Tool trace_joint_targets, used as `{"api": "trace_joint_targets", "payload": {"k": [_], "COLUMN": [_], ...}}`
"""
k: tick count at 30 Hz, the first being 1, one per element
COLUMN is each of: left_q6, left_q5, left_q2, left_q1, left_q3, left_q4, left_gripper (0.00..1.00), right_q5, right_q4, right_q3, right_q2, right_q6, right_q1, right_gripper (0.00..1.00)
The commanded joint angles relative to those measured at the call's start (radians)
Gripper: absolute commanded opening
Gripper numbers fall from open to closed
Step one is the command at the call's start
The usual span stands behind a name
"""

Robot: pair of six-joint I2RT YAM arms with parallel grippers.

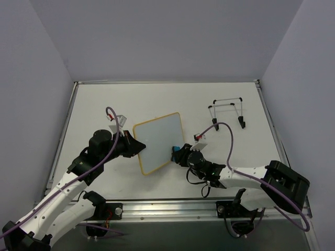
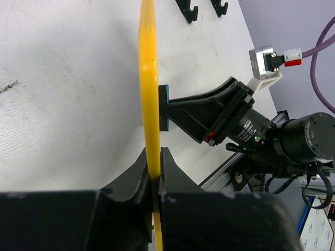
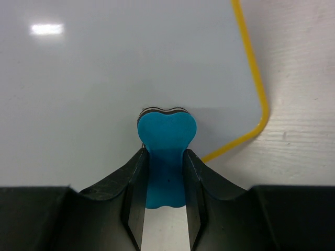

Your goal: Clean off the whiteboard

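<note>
I am observing the whiteboard (image 1: 158, 142) near the middle of the table (image 1: 104, 99), sitting between the two arms. It is tilting up off the surface rather than lying flat. In the left wrist view it is showing edge-on as a thin yellow strip. I cannot tell whether its lower edge is touching the table.

The left gripper (image 2: 155, 170) is holding the board by the frame on its left side. Its jaws are pinching the yellow edge from both faces, with no gap showing around it.

The right gripper (image 3: 164, 172) is carrying a blue eraser (image 3: 166, 130). Its jaws are squeezing the eraser's narrow middle, and the rounded end is sticking out beyond the fingertips. The dark pad at that end is pressing against the white face of the board, close to a rounded corner of the frame on the right arm's side.

The part of the face appearing in the right wrist view is reading plain white, with one bright glare spot.

A wire stand (image 1: 227, 110) with black feet is standing toward the far right of the table, well apart from the board and both grippers.
</note>
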Motion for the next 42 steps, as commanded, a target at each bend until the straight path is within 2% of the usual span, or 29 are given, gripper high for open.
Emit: {"api": "trace_joint_targets", "payload": {"k": [1,9,14,20,25,26,30,35,42], "left_q6": [-0.037,-0.042,-0.037,-0.005,0.0,-0.002,-0.005,-0.008,0.006], "left_q5": [0.153,0.17,0.151,0.081,0.052,0.047,0.013,-0.016,-0.024], "left_q2": [-0.005,-0.016,-0.037,-0.085,-0.095,-0.095,-0.098,-0.1,-0.092], "left_q1": [-0.027,-0.027,-0.027,-0.025,-0.025,-0.025,-0.025,-0.025,-0.025], "left_q3": [0.026,0.021,0.024,0.05,0.053,0.053,0.05,0.05,0.047], "left_q4": [0.052,0.055,0.021,-0.074,-0.09,-0.09,-0.09,-0.086,-0.08], "left_gripper": [0.02,0.02,0.02,0.02,0.02,0.02,0.02,0.02,0.02], "right_q5": [0.0,-0.121,-0.187,-0.201,-0.193,-0.192,-0.189,-0.176,-0.143], "right_q4": [0.027,0.105,0.082,-0.163,-0.453,-0.56,-0.754,-0.968,-1.027], "right_q3": [-0.004,0.03,0.065,0.096,0.157,0.178,0.252,0.321,0.352], "right_q2": [0.045,0.139,0.148,0.0,-0.197,-0.206,-0.211,-0.139,-0.081], "right_q6": [-0.017,-0.074,-0.094,-0.136,-0.197,-0.214,-0.22,-0.232,-0.245], "right_q1": [-0.046,-0.17,-0.281,-0.379,-0.413,-0.416,-0.418,-0.401,-0.349], "right_gripper": [0.0,0.0,0.0,0.0,0.0,0.0,0.0,0.0,0.0]}}
